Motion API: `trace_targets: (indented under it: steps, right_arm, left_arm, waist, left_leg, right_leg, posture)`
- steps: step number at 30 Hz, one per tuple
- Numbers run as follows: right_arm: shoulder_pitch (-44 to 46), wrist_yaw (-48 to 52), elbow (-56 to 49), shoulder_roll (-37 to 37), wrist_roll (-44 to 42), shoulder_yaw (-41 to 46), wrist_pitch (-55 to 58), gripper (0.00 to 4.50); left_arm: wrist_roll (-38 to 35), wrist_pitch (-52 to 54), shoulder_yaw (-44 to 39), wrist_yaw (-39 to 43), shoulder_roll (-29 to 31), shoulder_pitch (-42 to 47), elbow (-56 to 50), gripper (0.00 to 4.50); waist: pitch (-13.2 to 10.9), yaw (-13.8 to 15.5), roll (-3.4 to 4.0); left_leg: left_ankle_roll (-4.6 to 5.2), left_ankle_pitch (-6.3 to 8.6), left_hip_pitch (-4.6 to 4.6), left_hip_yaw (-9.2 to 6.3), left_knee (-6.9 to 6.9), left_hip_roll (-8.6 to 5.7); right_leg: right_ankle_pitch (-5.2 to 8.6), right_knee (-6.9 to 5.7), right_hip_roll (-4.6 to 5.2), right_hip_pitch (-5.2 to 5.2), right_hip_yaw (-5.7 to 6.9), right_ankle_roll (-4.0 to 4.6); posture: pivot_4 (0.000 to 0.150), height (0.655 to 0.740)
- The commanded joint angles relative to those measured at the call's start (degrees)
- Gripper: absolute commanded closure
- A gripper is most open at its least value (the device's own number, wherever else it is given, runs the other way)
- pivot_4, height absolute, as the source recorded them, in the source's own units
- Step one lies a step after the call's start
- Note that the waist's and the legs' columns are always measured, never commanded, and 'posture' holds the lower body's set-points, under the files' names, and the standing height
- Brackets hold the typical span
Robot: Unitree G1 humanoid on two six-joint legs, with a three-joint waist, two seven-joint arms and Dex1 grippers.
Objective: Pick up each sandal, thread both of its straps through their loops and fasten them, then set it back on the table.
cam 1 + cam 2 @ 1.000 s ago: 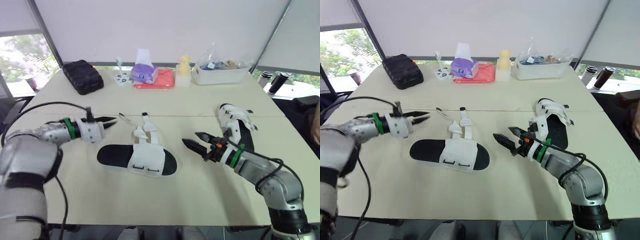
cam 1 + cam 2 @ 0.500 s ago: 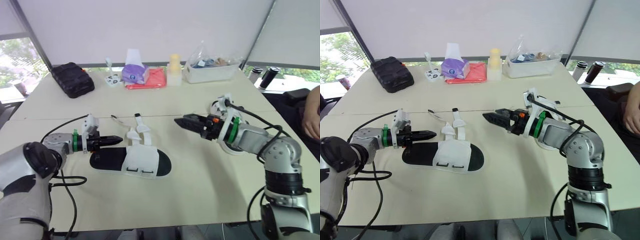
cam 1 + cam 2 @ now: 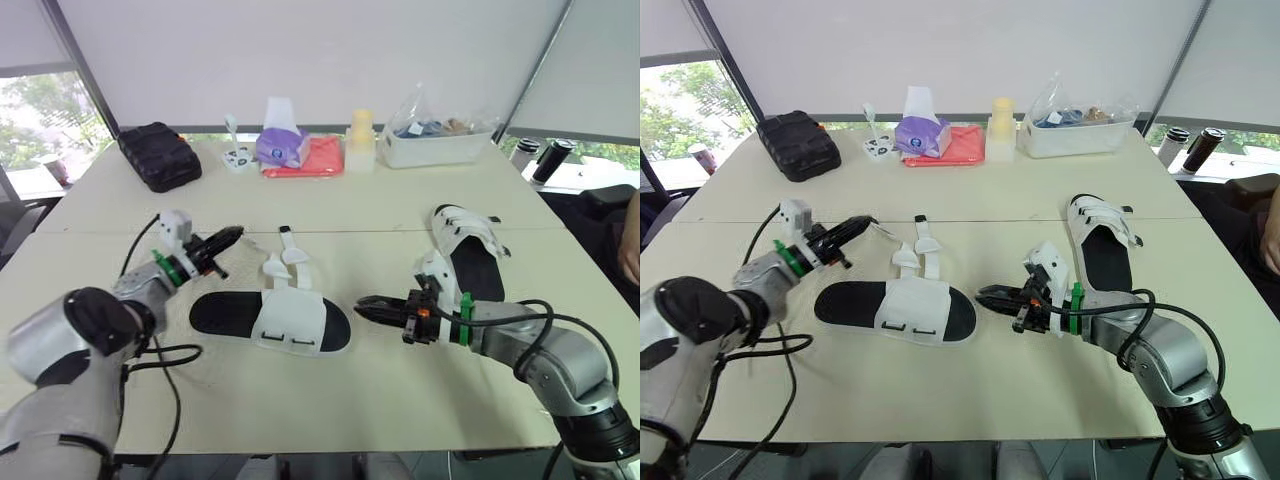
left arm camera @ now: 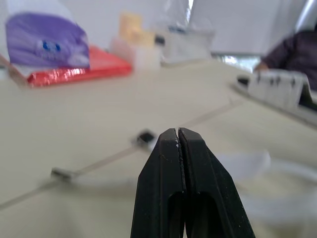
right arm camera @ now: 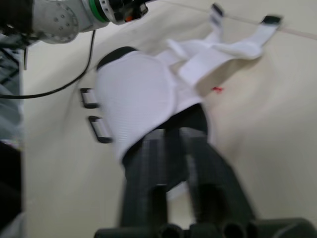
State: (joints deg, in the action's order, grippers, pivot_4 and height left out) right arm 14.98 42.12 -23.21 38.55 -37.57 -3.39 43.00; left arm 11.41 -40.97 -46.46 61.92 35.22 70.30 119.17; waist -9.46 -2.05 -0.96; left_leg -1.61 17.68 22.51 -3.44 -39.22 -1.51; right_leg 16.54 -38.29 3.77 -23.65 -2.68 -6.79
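The black-soled, white-strapped sandal (image 3: 272,320) lies unfastened just before the table seam (image 3: 380,231). The sole edge should be gripped, with the straps left free; the left gripper (image 3: 228,237) is closed and empty, the right gripper (image 3: 362,303) slightly parted and empty.

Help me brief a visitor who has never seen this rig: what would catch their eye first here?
The black-soled sandal lies flat in the middle of the table, its two white straps spread loose. The left gripper, fingers shut, points toward the strap ends from one side, and the right gripper points at the sandal's other end. A second sandal lies beyond the right arm.
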Motion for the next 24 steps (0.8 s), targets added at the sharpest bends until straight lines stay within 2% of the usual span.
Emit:
trace_targets:
  steps: [1,4,7,10,11,13,15,19,24]
  right_arm:
    - [-0.75,-0.03,-0.42,-1.26,1.16,0.63,-2.12,4.41]
    - [-0.96,-0.34,-0.55,-2.12,1.41,0.57,-1.83,4.41]
    - [-1.07,-1.31,-0.74,-3.36,1.31,0.86,-1.59,4.41]
    - [-1.39,-2.31,-1.03,-4.25,1.43,1.40,-1.55,4.41]
    - [-1.53,-2.72,-1.08,-4.48,1.49,1.63,-1.58,4.41]
    - [-2.11,-3.40,-1.43,-4.66,1.45,2.03,-1.65,4.41]
    - [-2.48,-4.11,-1.71,-5.00,1.31,2.34,-1.53,4.41]
    - [-3.12,-5.29,-2.15,-6.26,1.27,2.17,-1.55,4.41]
    - [-3.08,-5.99,-2.05,-7.39,1.50,1.99,-1.58,4.41]
  left_arm:
    - [-6.30,4.18,-5.02,-6.62,-1.54,8.95,0.83,4.50]
    - [-9.32,-0.39,-4.83,-17.21,-5.82,15.12,0.83,4.50]
    - [-9.92,-6.22,-1.32,-28.12,-10.58,18.09,0.83,4.50]
    - [-10.54,-1.18,6.11,-47.57,-13.39,19.14,0.83,4.50]
    - [-11.65,4.88,8.09,-55.47,-13.60,19.76,0.83,4.50]
    - [-14.58,10.20,8.99,-63.90,-14.04,20.31,0.83,4.50]
    - [-14.76,8.07,10.00,-64.12,-15.28,20.47,0.83,4.50]
    - [-6.69,-11.80,20.24,-59.21,-18.71,18.30,0.83,4.50]
    - [-6.85,-16.51,24.00,-56.16,-18.89,15.31,-1.70,4.50]
  waist:
    - [-0.06,-0.02,-0.11]
    - [-0.06,0.07,-0.11]
    - [-0.05,-0.04,-0.10]
    - [-0.05,-0.49,-0.09]
    - [-0.06,-0.60,-0.10]
    - [-0.06,-0.64,-0.10]
    - [-0.06,-0.38,-0.11]
    - [-0.06,0.99,-0.11]
    - [-0.05,1.25,-0.10]
  left_leg:
    - [0.00,0.00,0.03,-0.01,0.00,0.00]
    - [0.00,0.00,0.06,0.01,0.00,-0.02]
    - [0.00,0.00,0.01,0.01,0.01,-0.03]
    - [0.00,0.00,-0.03,0.02,0.04,-0.02]
    - [0.00,0.00,-0.03,0.02,0.04,-0.02]
    - [0.00,0.00,-0.03,0.05,0.04,0.00]
    - [-0.01,0.00,0.01,0.04,0.05,0.02]
    - [-0.07,-0.04,0.08,0.11,0.05,-0.09]
    - [-0.07,-0.04,0.06,0.14,0.05,-0.12]
  right_leg:
    - [0.00,0.00,-0.02,-0.03,0.00,0.00]
    - [0.00,0.01,0.01,-0.04,0.00,0.00]
    - [0.00,0.06,0.03,0.01,-0.01,0.00]
    - [0.00,0.04,-0.01,-0.01,-0.05,0.00]
    - [0.00,-0.01,-0.03,-0.04,-0.07,0.00]
    - [0.00,-0.10,-0.08,-0.13,-0.15,0.00]
    - [0.00,-0.15,-0.10,-0.21,-0.16,0.00]
    - [0.00,-0.10,0.01,-0.23,-0.15,0.01]
    - [-0.01,-0.01,0.03,-0.17,-0.15,0.01]
  posture:
    - [0.150,0.7400]
    - [0.150,0.7400]
    - [0.150,0.7400]
    - [0.150,0.7400]
    - [0.150,0.7400]
    - [0.150,0.7400]
    - [0.150,0.7400]
    - [0.150,0.7400]
    - [0.150,0.7400]
